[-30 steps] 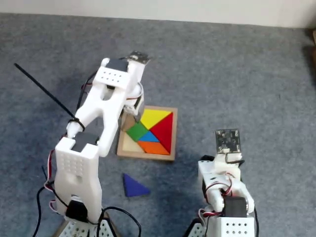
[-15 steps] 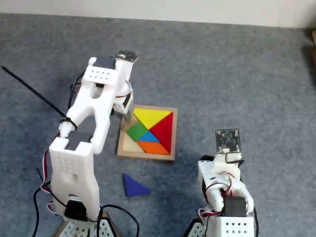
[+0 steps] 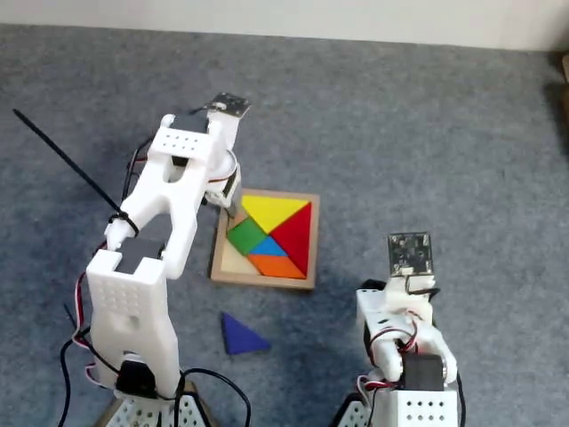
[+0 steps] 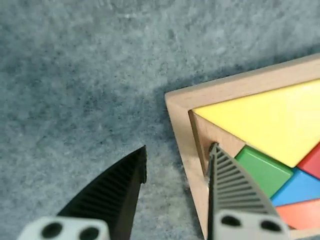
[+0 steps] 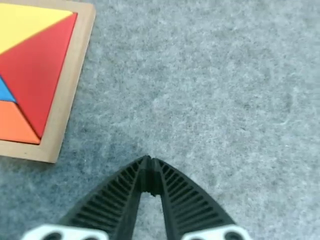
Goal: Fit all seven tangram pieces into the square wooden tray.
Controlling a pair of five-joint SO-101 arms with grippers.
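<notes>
Wooden and square, the tray (image 3: pixel 267 282) is shown at the middle of the grey-carpeted counter (image 3: pixel 427 133), between the two arms. Five coloured pieces are laid flat inside it:

- a yellow triangle (image 3: pixel 276 212) along the far edge
- a red triangle (image 3: pixel 295 236) against the right edge
- a green square (image 3: pixel 246 236) toward the left
- a small light-blue triangle (image 3: pixel 269 246) touching both the green square and the red triangle
- an orange piece (image 3: pixel 277 264) along the near edge

A pale area (image 3: pixel 231 260) is seen in the near left corner of the tray. Whether it is bare floor or an unpainted piece cannot be told. A dark blue triangle (image 3: pixel 240 335) is laid flat on the counter, apart from the tray on its near side and just right of the left arm's base.

The left hand (image 4: pixel 179 146) is held open at the far left corner of the tray. One finger is placed over the counter outside the rim, the other inside the rim beside the green square, and nothing is gripped. The right hand (image 5: pixel 149 175) is closed on nothing, with its fingertips pressed together. It is held above bare counter to the right of the tray, nearer than its near right corner.
</notes>
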